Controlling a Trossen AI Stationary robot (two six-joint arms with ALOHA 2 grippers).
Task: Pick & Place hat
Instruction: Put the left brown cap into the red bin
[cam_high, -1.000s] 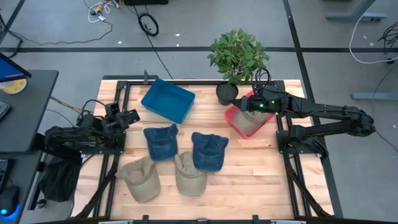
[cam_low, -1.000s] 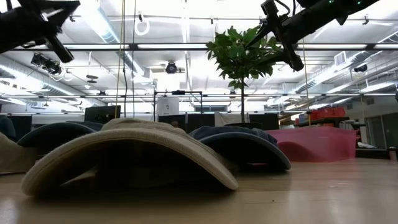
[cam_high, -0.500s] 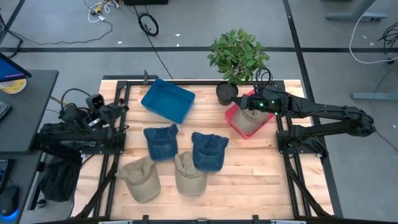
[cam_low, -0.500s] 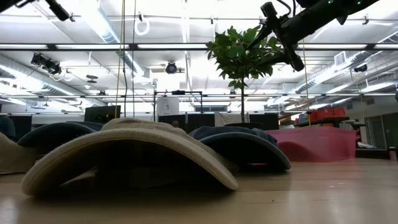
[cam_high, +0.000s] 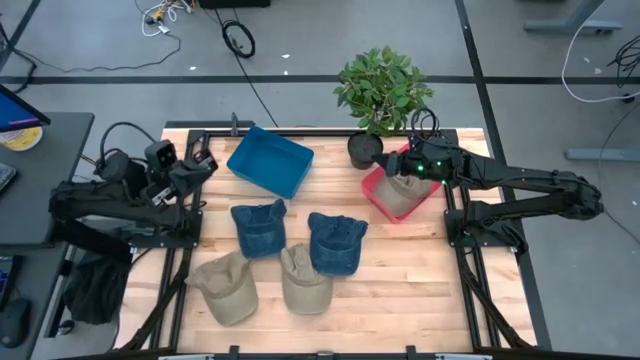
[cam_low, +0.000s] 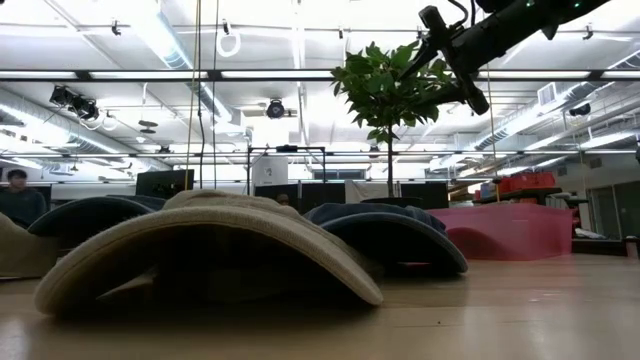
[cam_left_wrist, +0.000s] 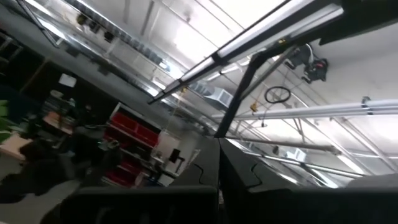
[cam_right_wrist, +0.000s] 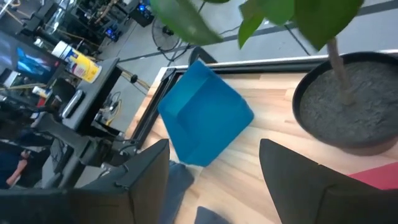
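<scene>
Two blue denim hats (cam_high: 260, 228) (cam_high: 335, 243) and two beige hats (cam_high: 225, 288) (cam_high: 305, 280) lie crown-up on the wooden table. A third beige hat (cam_high: 402, 197) lies in the pink bin (cam_high: 372, 190) at the far right. My right gripper (cam_high: 394, 168) hangs open above that bin with nothing between its fingers (cam_right_wrist: 149, 177). My left gripper (cam_high: 203, 163) is shut and empty, raised above the table's left edge and pointing up toward the ceiling; its wrist view shows the closed fingers (cam_left_wrist: 217, 183).
A blue bin (cam_high: 270, 160) lies tilted at the far middle of the table. A potted plant (cam_high: 383, 90) stands at the far edge, right beside the pink bin. Black frame rails run along both sides. A desk (cam_high: 40, 170) stands to the left.
My left arm has risen from low beside the table's left edge and tipped its shut gripper upward, leaving the low view's top left corner. My right arm has stayed in place.
</scene>
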